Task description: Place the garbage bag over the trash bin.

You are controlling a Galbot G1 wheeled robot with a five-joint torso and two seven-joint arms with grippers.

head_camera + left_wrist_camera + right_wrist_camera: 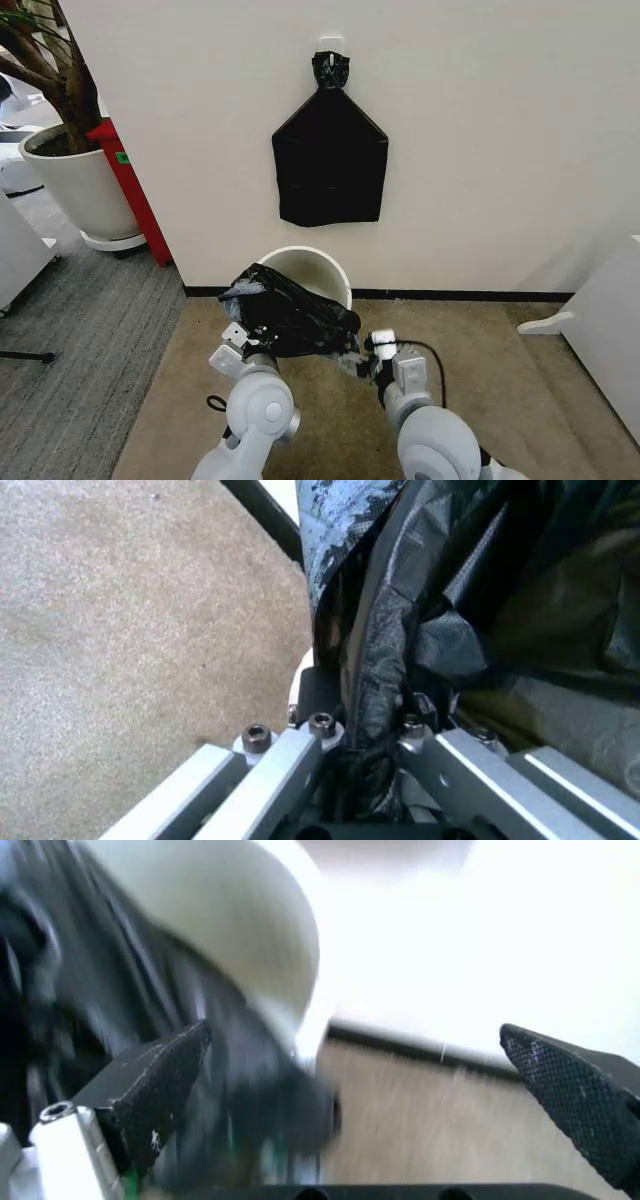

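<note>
Left hand (365, 769) pinches a fold of the thin, glossy, crinkly black plastic garbage bag (290, 315), which drapes loosely over the near rim of the small round cream-white plastic trash bin (318, 268) on the beige carpet (500, 390). Right hand (370, 1072) hangs just beside the bag with its textured black fingers (570, 1080) spread wide.

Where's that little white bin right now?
In the head view the trash bin stands on the carpet against the wall, straight ahead, below the black bundle on the wall hook. The garbage bag drapes across its near rim.
</note>
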